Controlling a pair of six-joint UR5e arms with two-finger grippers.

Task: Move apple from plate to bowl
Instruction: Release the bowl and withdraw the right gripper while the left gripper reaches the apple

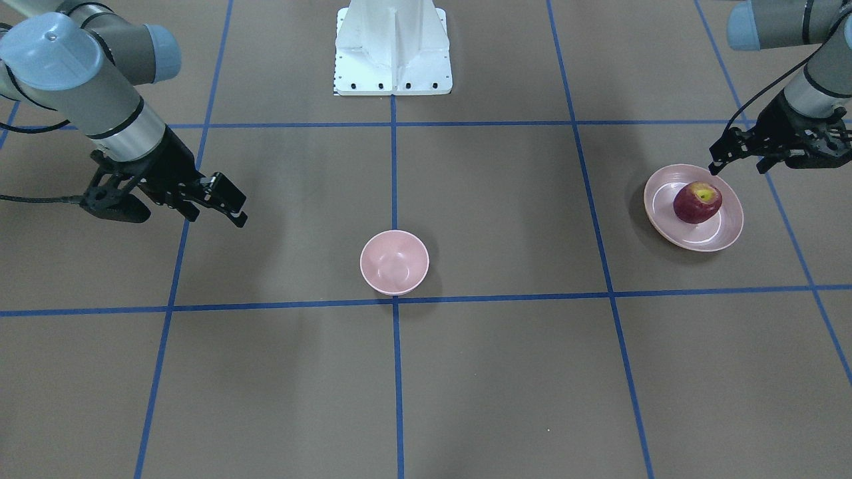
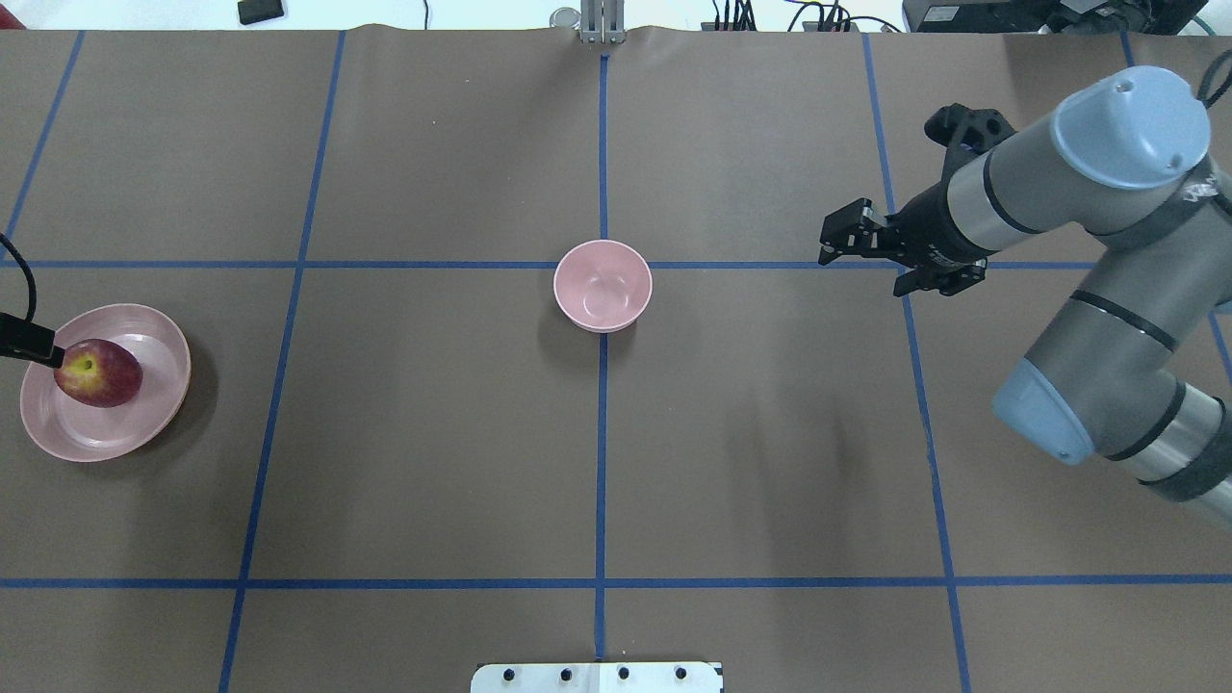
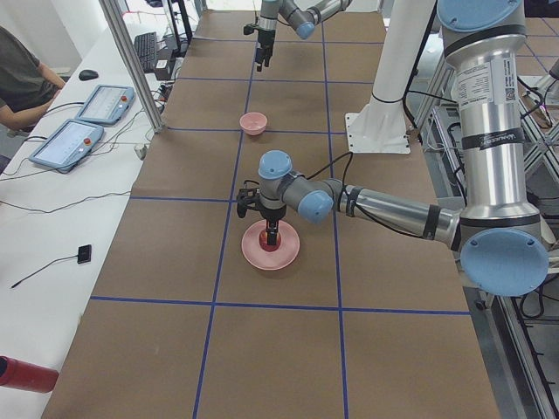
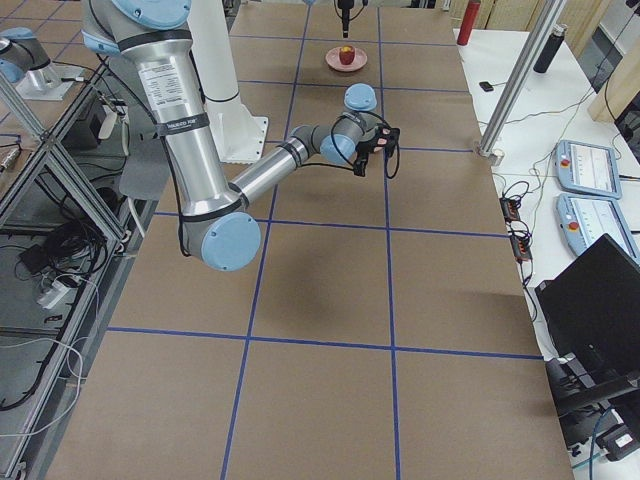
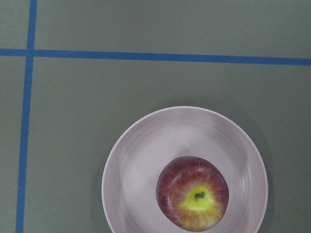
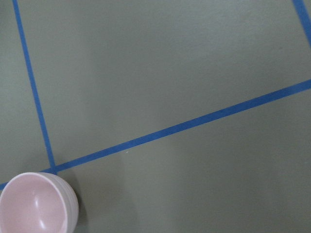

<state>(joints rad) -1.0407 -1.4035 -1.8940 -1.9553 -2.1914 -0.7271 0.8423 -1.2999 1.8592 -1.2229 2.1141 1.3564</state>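
The dark red apple [image 1: 697, 201] with its yellow-green stem patch lies on the wide pale pink plate [image 1: 665, 226] at the robot's far left. It also shows in the overhead view [image 2: 96, 372] and in the left wrist view [image 5: 193, 192], stem hollow up. My left gripper [image 1: 740, 165] hovers open well above the plate's robot-side rim, apart from the apple. The small deep pink bowl [image 1: 394, 261] stands empty at the table's middle, on a tape crossing [image 2: 603, 285]. My right gripper [image 2: 844, 233] is open and empty, above the table well to the right of the bowl.
The white robot base [image 1: 393, 46] stands at the table's robot-side edge. Blue tape lines [image 2: 601, 462] grid the brown table. An operator's desk with tablets [image 3: 79, 122] runs along the far side.
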